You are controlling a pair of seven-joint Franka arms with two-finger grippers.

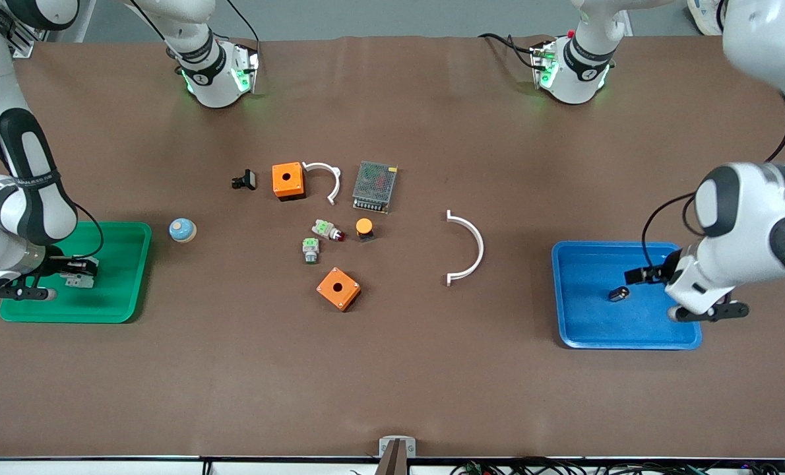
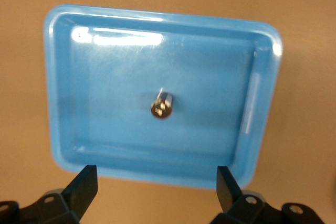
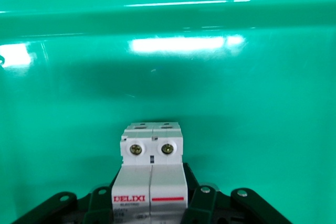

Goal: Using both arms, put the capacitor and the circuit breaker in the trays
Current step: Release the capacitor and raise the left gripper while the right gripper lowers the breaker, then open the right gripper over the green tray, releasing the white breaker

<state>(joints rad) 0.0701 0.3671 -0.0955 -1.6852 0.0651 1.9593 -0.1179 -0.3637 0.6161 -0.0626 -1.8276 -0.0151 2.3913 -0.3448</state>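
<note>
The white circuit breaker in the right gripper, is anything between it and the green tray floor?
Nothing visible. The right gripper holds the white circuit breaker over bare green tray; no other object lies in that tray.

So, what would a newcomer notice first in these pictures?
Two bright trays, one at each end of the table. The blue tray holds the capacitor, with the open left claw above it. The right claw holds the breaker over the green tray.
</note>
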